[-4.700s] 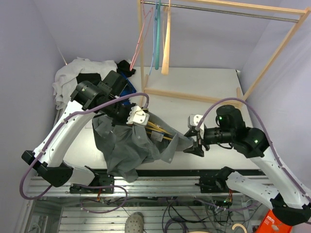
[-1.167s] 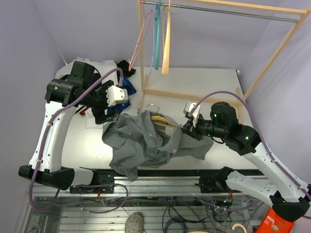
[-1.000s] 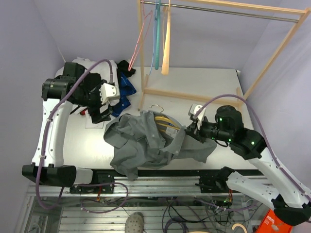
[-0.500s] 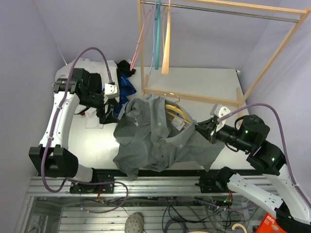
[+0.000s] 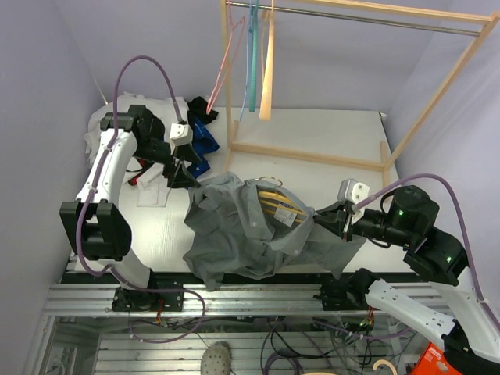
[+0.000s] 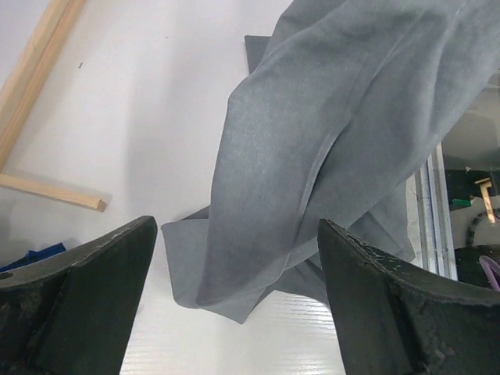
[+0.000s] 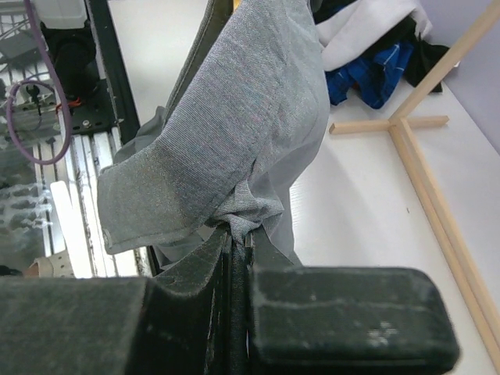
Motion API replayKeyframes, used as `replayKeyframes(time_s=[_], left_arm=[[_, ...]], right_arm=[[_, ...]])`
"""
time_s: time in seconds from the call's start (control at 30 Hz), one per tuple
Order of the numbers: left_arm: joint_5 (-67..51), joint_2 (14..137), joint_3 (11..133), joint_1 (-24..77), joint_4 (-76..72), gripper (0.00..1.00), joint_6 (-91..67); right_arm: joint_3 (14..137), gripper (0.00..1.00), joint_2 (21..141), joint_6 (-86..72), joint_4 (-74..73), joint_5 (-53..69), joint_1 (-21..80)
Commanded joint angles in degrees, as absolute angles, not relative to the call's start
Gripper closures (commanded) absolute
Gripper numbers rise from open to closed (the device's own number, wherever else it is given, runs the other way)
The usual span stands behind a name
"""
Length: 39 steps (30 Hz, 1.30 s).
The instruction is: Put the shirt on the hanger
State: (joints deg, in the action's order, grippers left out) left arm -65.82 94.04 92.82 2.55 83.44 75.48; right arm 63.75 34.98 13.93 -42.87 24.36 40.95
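Left gripper (image 5: pixel 181 173): jaws spread wide, nothing held, poised just beside the left edge of the shirt (image 5: pixel 234 242); lower it onto that loose fabric before you close. Hanger (image 5: pixel 275 205): partly tucked inside the shirt, yellow bars showing at the open front. Right gripper (image 5: pixel 332 219): clenched on 1 bunched fold at the shirt's right edge; pull gently so you do not drag the hanger out.

Holds the left arm bent at 10 o'clock, left gripper (image 6: pixel 236 226) wide open, pointing to 4 o'clock. Holds the right arm low at 4 o'clock, right gripper (image 5: pixel 324 219) pinched tight on the shirt (image 5: pixel 234 226), pointing to 9 o'clock.
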Motion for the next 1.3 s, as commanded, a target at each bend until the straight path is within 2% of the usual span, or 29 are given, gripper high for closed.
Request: replayKeyframes(time_s=[0.0,0.27,0.33,0.4,0.47,0.57,0.6,0.87,0.9,0.97,1.0,1.27], left_arm=[[-65.35,92.16,92.11,5.62,86.04,0.05,77.59],[-60.17,93.86,88.78,10.63,86.20,0.01,72.78],[-58.17,92.80,87.79,11.97,86.20,0.11,71.89],[-56.41,91.77,87.55,12.21,86.22,0.25,70.51],[-54.58,90.41,87.35,12.22,86.22,0.48,69.49],[-53.20,88.27,86.34,12.22,86.22,0.90,68.75],[-53.29,87.49,85.86,12.22,86.22,0.93,68.80],[-53.94,85.47,79.17,12.66,86.14,0.93,71.60],[-53.14,86.22,78.17,12.66,86.09,0.86,72.53],[-51.78,88.88,77.71,12.26,86.05,0.36,73.08],[-51.34,90.33,78.08,11.68,86.05,0.03,73.35],[-52.04,94.51,81.62,8.00,79.54,0.03,72.34]], right_arm=[[65.82,1.00,34.83,15.69,-42.33,27.33,41.04],[68.16,1.00,36.09,17.04,-44.81,24.14,41.02],[68.67,1.00,36.08,17.57,-45.62,23.07,40.98],[69.00,1.00,35.92,17.81,-46.28,21.97,41.08],[69.23,1.00,35.85,18.01,-46.85,21.17,41.22],[69.43,1.00,35.71,18.00,-47.26,19.69,41.65],[69.23,1.00,35.58,18.02,-47.20,19.22,41.86],[68.69,1.00,34.50,17.73,-46.17,14.85,43.87],[69.01,1.00,34.40,17.75,-46.23,14.31,44.19],[69.68,1.00,34.22,17.39,-46.36,13.90,44.98],[70.00,1.00,34.31,16.99,-46.50,13.78,45.59],[69.91,1.00,33.72,14.72,-45.79,11.84,48.99]])
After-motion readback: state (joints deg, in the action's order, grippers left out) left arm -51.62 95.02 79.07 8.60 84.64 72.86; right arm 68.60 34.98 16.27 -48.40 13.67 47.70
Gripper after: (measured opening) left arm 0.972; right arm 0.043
